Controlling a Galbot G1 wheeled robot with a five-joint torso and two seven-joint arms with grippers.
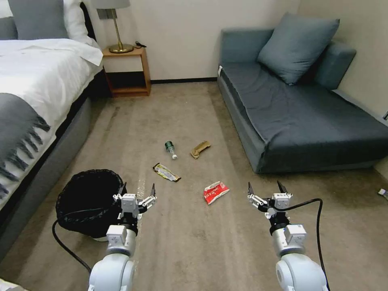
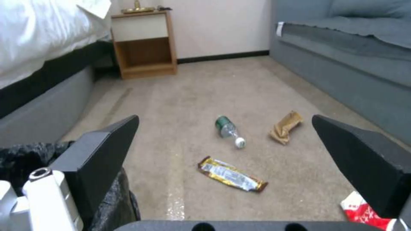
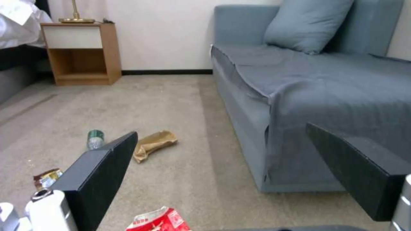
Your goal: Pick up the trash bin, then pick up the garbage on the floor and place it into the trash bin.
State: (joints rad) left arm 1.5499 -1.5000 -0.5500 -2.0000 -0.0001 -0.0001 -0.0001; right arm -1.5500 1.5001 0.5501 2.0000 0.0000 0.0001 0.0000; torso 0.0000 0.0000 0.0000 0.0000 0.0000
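Black-lined trash bin (image 1: 87,206) on carpet (image 1: 194,242) by bed (image 1: 36,101), far left. Left gripper (image 1: 137,193) touching/just beside bin's rim, jaws wide, empty. Right of bin: yellow wrapper (image 1: 166,172), bottle (image 1: 170,148) & brown wrapper (image 1: 200,148) beyond it, red wrapper (image 1: 215,192). Right gripper (image 1: 266,188) well right of bin, wide, empty.

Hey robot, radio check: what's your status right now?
Left gripper open beside trash bin; right gripper open, empty. Bottle, brown wrapper, yellow wrapper, red wrapper on carpet. Path clear.
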